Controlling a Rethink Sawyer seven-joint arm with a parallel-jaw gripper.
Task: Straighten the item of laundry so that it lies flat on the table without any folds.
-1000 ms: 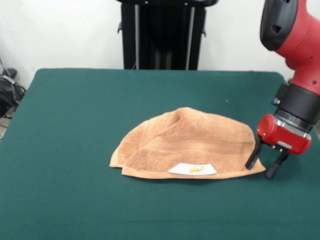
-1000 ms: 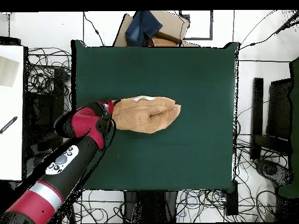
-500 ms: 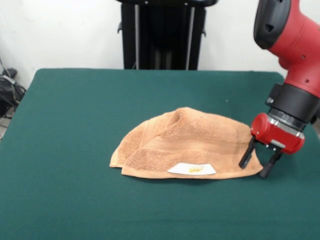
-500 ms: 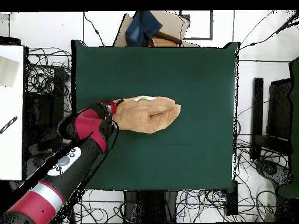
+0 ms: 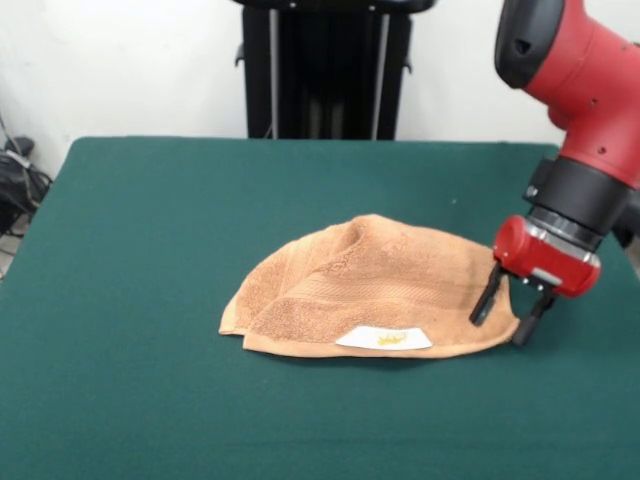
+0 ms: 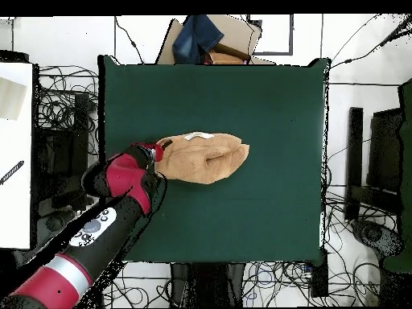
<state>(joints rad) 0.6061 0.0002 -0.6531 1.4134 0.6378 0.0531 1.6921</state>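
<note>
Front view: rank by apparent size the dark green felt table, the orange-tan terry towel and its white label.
1. Dark green felt table, largest.
2. Orange-tan terry towel.
3. White label with yellow mark, smallest by far.

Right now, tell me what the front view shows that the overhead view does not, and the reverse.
Front view only: the yellow mark on the white label at the towel's near edge, a woven band, and the gripper with its two black fingers spread, straddling the towel's right corner.

Overhead view only: the whole table outline, cables on the floor around it, and the arm's full length reaching in from the bottom left.

Both: the orange-tan towel lying folded and rumpled on the green top, with the gripper at one end.
</note>
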